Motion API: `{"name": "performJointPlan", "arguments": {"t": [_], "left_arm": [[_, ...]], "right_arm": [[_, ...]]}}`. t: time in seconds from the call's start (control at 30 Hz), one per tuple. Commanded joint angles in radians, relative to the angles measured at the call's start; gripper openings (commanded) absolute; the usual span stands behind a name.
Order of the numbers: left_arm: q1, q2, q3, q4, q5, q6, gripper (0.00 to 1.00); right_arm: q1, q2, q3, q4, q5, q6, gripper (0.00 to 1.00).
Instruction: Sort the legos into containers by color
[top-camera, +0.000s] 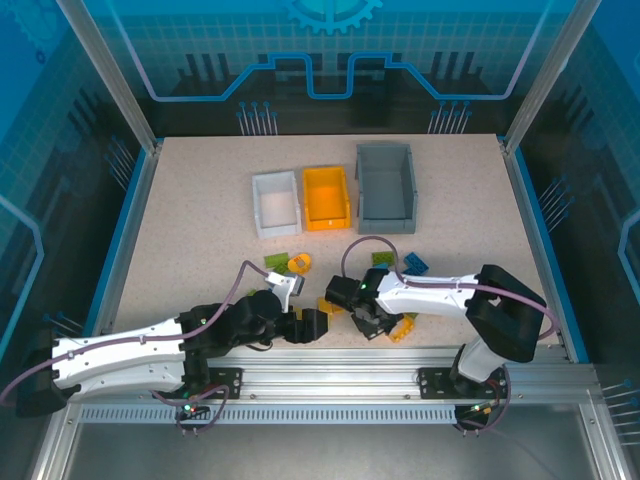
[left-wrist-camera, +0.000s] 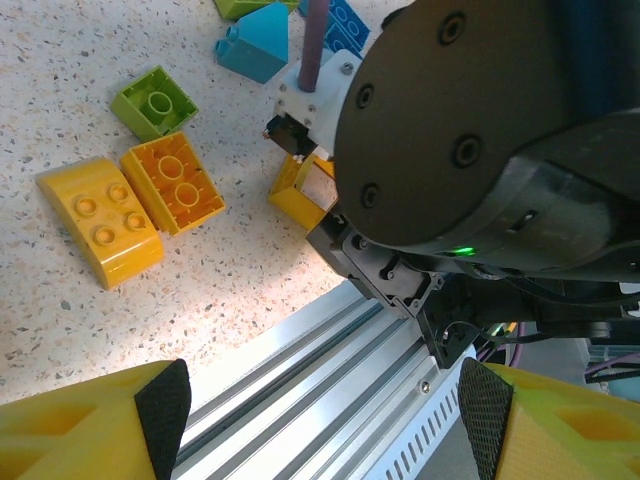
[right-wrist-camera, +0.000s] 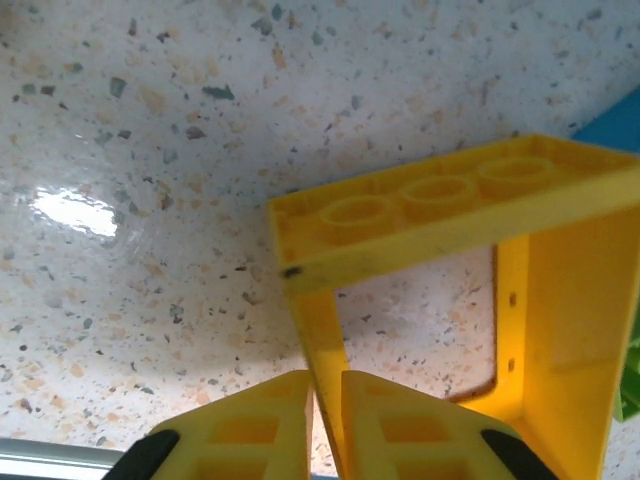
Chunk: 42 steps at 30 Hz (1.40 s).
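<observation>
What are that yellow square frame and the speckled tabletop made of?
The yellow frame looks like hard moulded plastic, glossy: even colour, crisp round studs, soft reflections. The tabletop seems a laminate or stone-like composite, semi-gloss: fine dark and tan flecks under a bright glare patch. Which of the two, the look leaves open.

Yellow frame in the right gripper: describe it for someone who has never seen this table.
Go to the table's near edge, where loose bricks lie. There the right gripper is shut on one side of the frame. Unlike the solid bricks around it, it is a hollow yellow square with three studs along one bar.
</observation>
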Motion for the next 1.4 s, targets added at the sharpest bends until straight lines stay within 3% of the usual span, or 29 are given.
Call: {"name": "performJointPlan", "arguments": {"t": [0.0,0.17,0.3,0.43,0.53,0.67,0.83,1.03,1.17,1.37], "left_arm": [[-0.005,0.009,-0.015,0.029,-0.021,-0.013,0.76],[-0.005,0.022,-0.004,0.038,-0.025,-0.007,0.76],[-0.005,0.047,0.027,0.044,-0.045,0.006,0.76],[0.012,0.111,0.14,-0.016,-0.128,0.038,0.77],[0.083,0.186,0.246,-0.055,-0.115,0.068,0.77],[0.181,0.29,0.371,-0.055,-0.064,0.126,0.77],[0.275,0.417,0.493,-0.039,-0.021,0.186,0.77],[0.386,0.522,0.556,0.021,0.06,0.173,0.78],[0.414,0.546,0.573,0.047,0.096,0.174,0.78],[0.415,0.538,0.527,0.06,0.123,0.173,0.78]], "right_arm": [[-0.007,0.026,0.04,0.008,0.036,-0.035,0.12],[-0.035,0.011,0.096,0.006,0.086,-0.095,0.01],[-0.076,-0.054,0.193,-0.036,0.135,-0.152,0.0],[-0.245,-0.139,0.288,-0.001,0.089,-0.226,0.0],[-0.412,-0.145,0.362,0.08,0.007,-0.278,0.0],[-0.576,-0.007,0.546,0.148,-0.081,-0.316,0.0],[-0.679,0.268,0.851,0.118,-0.086,-0.31,0.0],[-0.733,0.551,1.119,0.053,-0.073,-0.306,0.0],[-0.757,0.66,1.179,0.048,-0.086,-0.281,0.0],[-0.761,0.688,1.184,0.043,-0.116,-0.264,0.26]]}}
